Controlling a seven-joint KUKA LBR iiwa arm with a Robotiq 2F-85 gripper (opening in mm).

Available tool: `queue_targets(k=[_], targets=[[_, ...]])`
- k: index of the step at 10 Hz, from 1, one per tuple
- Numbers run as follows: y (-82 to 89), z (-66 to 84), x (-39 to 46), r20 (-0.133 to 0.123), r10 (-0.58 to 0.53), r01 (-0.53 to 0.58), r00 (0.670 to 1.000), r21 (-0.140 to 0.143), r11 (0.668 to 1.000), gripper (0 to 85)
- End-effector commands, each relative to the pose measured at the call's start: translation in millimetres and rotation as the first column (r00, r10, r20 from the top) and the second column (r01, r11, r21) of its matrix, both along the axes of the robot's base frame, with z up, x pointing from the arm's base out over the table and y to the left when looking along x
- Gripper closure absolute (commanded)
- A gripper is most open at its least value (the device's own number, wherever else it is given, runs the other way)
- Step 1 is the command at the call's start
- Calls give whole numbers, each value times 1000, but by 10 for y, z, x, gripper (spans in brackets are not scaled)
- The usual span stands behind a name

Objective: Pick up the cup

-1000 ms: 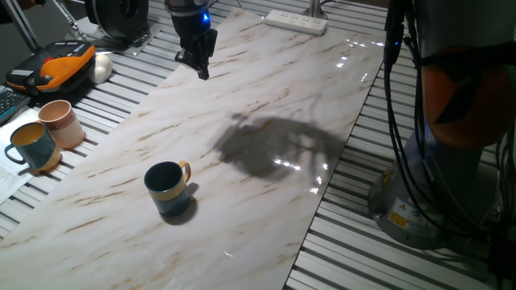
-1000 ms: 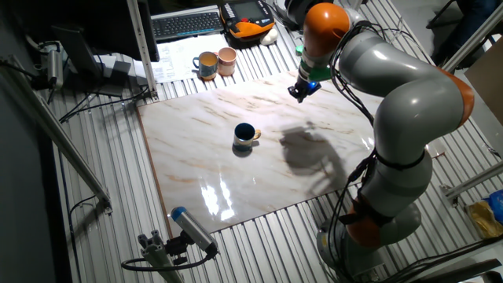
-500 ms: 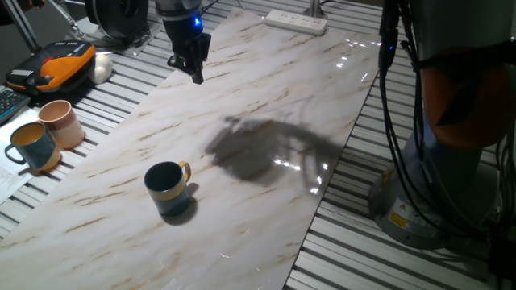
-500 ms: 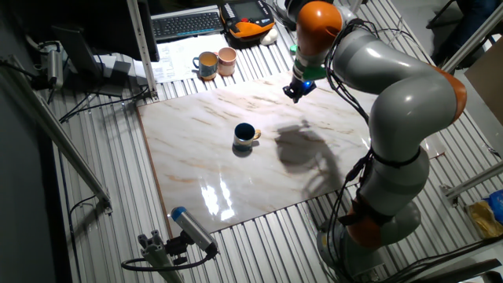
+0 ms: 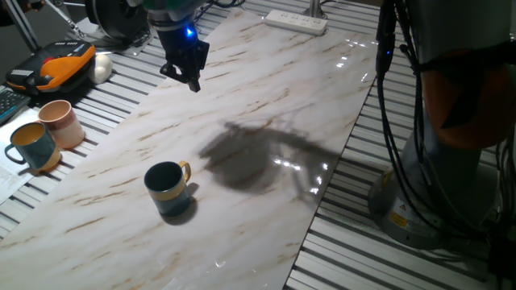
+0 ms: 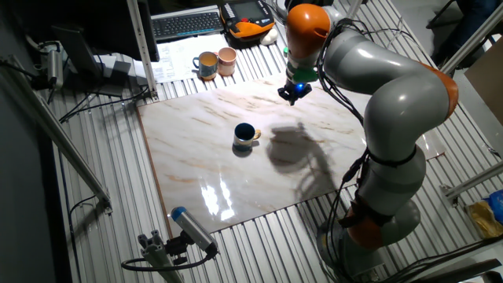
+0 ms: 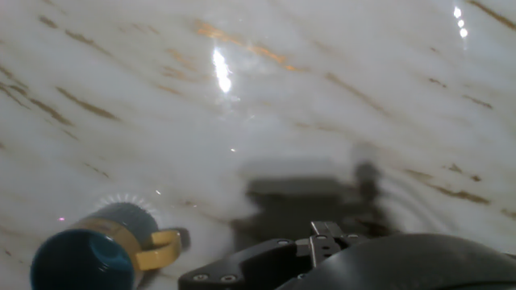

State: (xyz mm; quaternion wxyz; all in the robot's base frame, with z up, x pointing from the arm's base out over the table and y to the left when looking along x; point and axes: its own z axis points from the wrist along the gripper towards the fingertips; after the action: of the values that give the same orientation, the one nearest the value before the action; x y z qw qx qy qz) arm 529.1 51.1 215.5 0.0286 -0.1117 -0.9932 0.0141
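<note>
One cup (image 5: 167, 188) upright, well apart from claw (image 5: 187, 75)

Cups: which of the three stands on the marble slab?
The dark teal cup with the yellow handle; the pink cup and blue-handled mug sit off the slab.

bright overhead light, white glare spots on the glossy marble table (image 5: 266, 89) at right of one fixed view. big soft arm shadow (image 5: 242, 157) mid-frame. hand view soft and hazy, with glare streak upper centre, dark blurry shadow lower middle.
</note>
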Motion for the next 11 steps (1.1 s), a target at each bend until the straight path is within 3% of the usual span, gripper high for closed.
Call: queue_targets(k=[1,3,4,6,7,9,10,11], targets=[[27,-11,-14,6,-126,126,992,17,992,850],[46,-8,-23,17,-256,254,967,62,965,850],[50,0,-24,21,-348,345,937,96,934,850],[79,2,-29,47,-485,481,873,86,873,850],[90,5,-32,53,-553,547,832,95,832,850],[112,-3,-37,62,-704,696,708,111,710,850],[128,-7,-45,66,-767,761,638,100,642,850],[151,-9,-57,93,-804,804,587,46,592,850]])
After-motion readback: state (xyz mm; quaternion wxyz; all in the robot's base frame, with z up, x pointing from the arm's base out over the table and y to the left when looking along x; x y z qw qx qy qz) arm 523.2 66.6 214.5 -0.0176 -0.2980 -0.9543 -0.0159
